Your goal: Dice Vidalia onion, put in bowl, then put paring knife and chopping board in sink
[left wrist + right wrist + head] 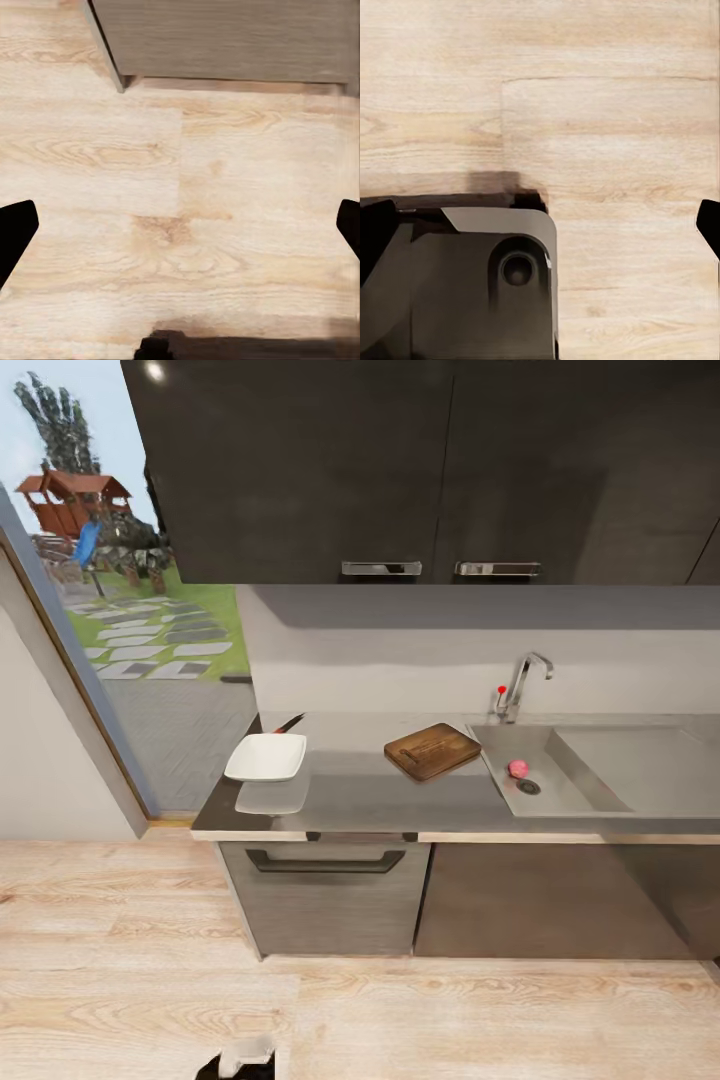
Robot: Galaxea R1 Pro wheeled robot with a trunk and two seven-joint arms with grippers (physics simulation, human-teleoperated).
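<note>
- I'm standing off from the worktop (400,795); onion (517,768) sits in the sink (590,770) by the drain, untouched.
- Left end effector (180,225) and right end effector (540,225) both spread wide, empty, over floor.
- Next: I judge I must drive closer, then reach for the onion.

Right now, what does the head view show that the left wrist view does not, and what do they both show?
Head view alone: the countertop with the white bowl, the paring knife behind it, the chopping board, and the sink with the pinkish onion near its drain.

Left wrist view alone: the dark fingertips of the left gripper, wide apart over bare planks.

Both: the pale wooden floor and the grey cabinet front.
</note>
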